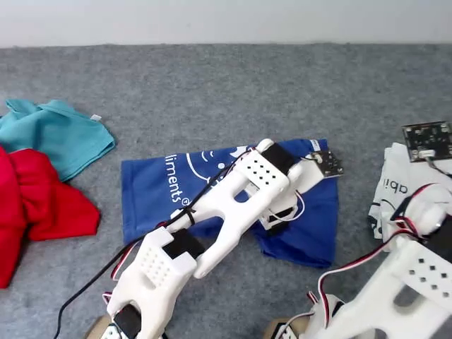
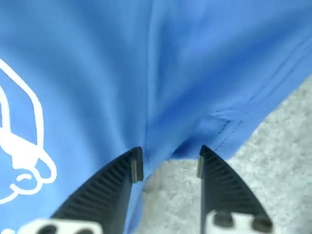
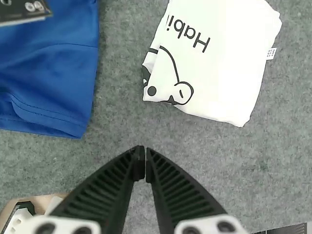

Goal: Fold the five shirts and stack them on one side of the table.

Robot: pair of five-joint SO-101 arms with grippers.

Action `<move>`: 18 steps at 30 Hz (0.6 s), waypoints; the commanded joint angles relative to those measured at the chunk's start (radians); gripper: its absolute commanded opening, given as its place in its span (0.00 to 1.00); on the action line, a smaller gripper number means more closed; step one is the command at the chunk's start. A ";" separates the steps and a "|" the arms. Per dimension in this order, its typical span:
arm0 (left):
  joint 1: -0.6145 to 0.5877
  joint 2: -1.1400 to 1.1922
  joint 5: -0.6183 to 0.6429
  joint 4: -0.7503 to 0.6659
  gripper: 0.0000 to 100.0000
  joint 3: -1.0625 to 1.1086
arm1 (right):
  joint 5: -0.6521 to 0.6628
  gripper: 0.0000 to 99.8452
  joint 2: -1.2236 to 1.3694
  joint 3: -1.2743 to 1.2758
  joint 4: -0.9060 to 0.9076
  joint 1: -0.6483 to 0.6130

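A blue shirt with white print lies partly folded in the middle of the grey table. My left arm stretches across it. My left gripper is open, its fingers straddling a folded edge of the blue shirt where the cloth meets the grey surface. A folded white shirt lies at the right. My right gripper is shut and holds nothing. It hangs over bare grey surface between the blue shirt and the white shirt.
A teal shirt and a crumpled red shirt lie at the left edge. My right arm stands at the lower right. The far part of the grey table is bare.
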 commanded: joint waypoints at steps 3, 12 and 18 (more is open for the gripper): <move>0.049 -0.081 -0.009 0.063 0.19 -0.071 | 0.006 0.02 -0.016 -0.005 0.039 0.010; 0.094 0.015 -0.012 0.026 0.09 -0.059 | 0.006 0.02 -0.016 -0.005 0.039 0.010; 0.086 0.092 -0.014 0.005 0.07 -0.062 | 0.006 0.02 -0.010 -0.003 0.039 0.010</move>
